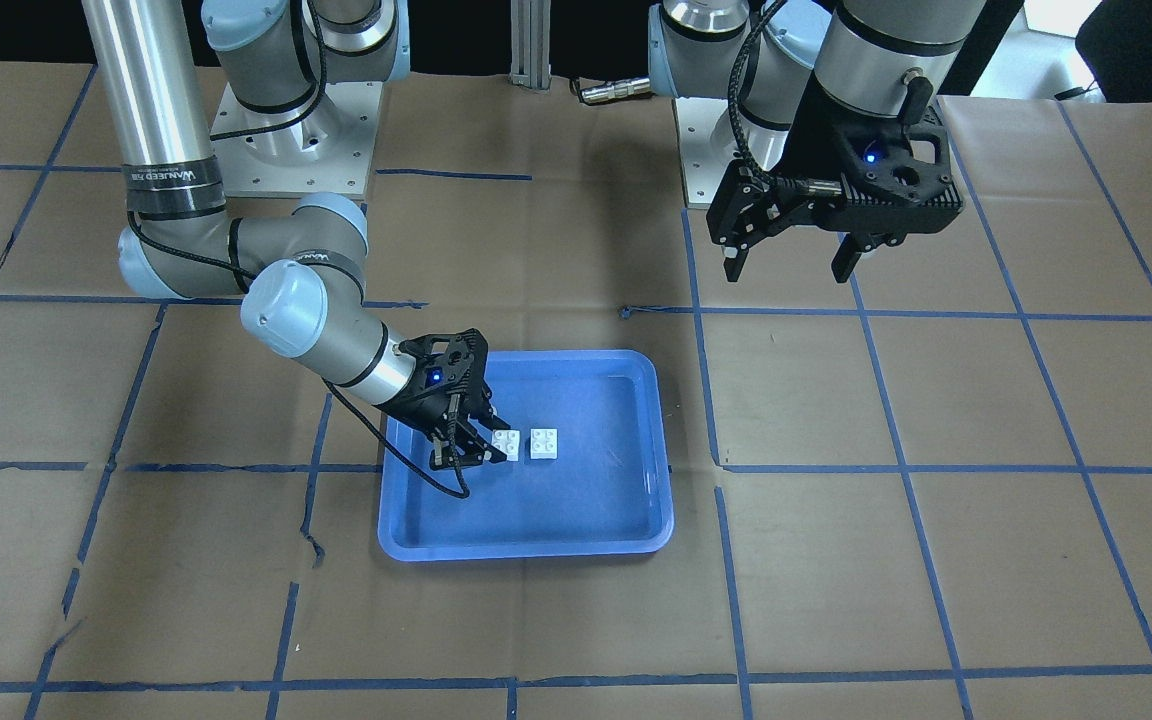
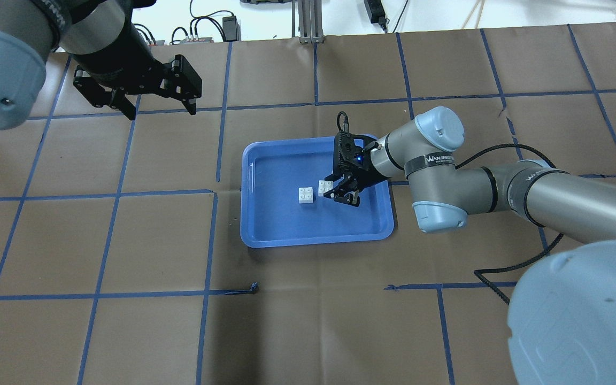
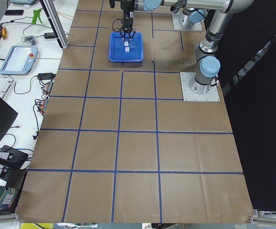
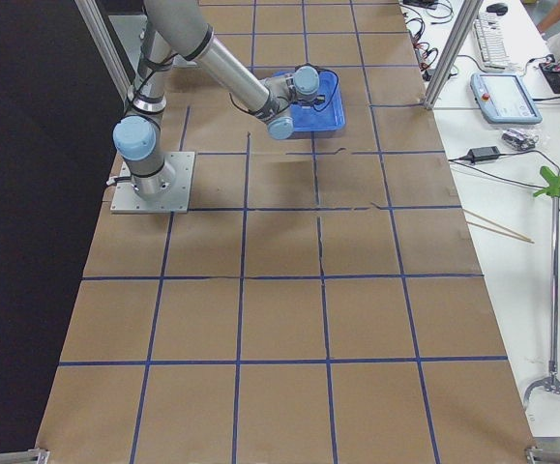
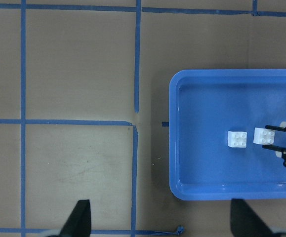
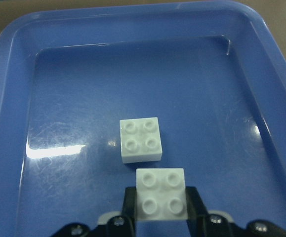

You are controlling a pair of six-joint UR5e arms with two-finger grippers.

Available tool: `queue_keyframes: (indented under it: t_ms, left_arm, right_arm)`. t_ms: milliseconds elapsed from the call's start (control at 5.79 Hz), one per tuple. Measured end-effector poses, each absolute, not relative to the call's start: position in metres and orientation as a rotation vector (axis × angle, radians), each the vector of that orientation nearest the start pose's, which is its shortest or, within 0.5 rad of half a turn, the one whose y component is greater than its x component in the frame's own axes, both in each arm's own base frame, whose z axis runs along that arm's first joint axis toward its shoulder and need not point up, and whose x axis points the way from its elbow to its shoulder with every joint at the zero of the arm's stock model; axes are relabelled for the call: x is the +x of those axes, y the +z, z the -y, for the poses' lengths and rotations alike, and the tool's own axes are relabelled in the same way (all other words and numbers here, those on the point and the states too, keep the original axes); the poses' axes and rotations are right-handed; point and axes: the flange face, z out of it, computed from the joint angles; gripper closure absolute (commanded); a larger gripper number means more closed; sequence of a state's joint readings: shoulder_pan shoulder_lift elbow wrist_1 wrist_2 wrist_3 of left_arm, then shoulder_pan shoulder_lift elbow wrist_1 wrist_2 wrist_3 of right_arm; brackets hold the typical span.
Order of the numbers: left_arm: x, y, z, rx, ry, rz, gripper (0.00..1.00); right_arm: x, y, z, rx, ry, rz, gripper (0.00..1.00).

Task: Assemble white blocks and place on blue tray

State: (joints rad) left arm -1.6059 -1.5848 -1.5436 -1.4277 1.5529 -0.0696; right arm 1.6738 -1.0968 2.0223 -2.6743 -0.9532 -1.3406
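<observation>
Two white blocks are side by side in the blue tray (image 1: 526,548), one on its floor and one held just above the floor, not stacked. My right gripper (image 1: 496,440) reaches low into the tray with its fingers against both sides of one white block (image 1: 508,444). The wrist view shows this block (image 6: 161,193) between the pads. The other white block (image 1: 543,443) sits free just beside it, also in the right wrist view (image 6: 140,139). My left gripper (image 1: 791,265) hangs open and empty high above the table, away from the tray.
The table is covered with brown paper marked by blue tape lines (image 2: 217,133). The tray (image 2: 313,240) sits near the table's middle. The arm bases (image 1: 286,140) stand at the robot's edge. Operators' desks with devices (image 3: 18,57) line the far side.
</observation>
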Motion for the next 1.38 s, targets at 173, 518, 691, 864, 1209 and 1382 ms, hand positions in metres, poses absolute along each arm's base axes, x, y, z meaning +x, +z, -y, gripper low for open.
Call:
queue_keyframes:
  t_ms: [173,518,691,864,1209,1382]
  left_arm:
    - [-0.152,0.504,0.514,-0.047,-0.312,-3.150,0.01]
    - [-0.154,0.476,0.508,-0.031,-0.279,-3.147,0.01]
    - [-0.153,0.471,0.507,-0.035,-0.266,-3.146,0.01]
    - [-0.153,0.464,0.511,-0.041,-0.249,-3.146,0.01]
    - [-0.153,0.459,0.515,-0.047,-0.226,-3.146,0.01]
    - [-0.153,0.458,0.514,-0.048,-0.218,-3.146,0.01]
  right_arm:
    - [0.249,0.162,0.519,-1.818,-0.685,-1.936,0.70]
    - [0.255,0.157,0.516,-1.825,-0.678,-1.926,0.69]
    - [0.255,0.155,0.516,-1.824,-0.676,-1.924,0.69]
    - [0.255,0.155,0.516,-1.824,-0.675,-1.923,0.69]
    - [0.258,0.153,0.513,-1.827,-0.669,-1.918,0.69]
    - [0.261,0.153,0.512,-1.831,-0.666,-1.913,0.69]
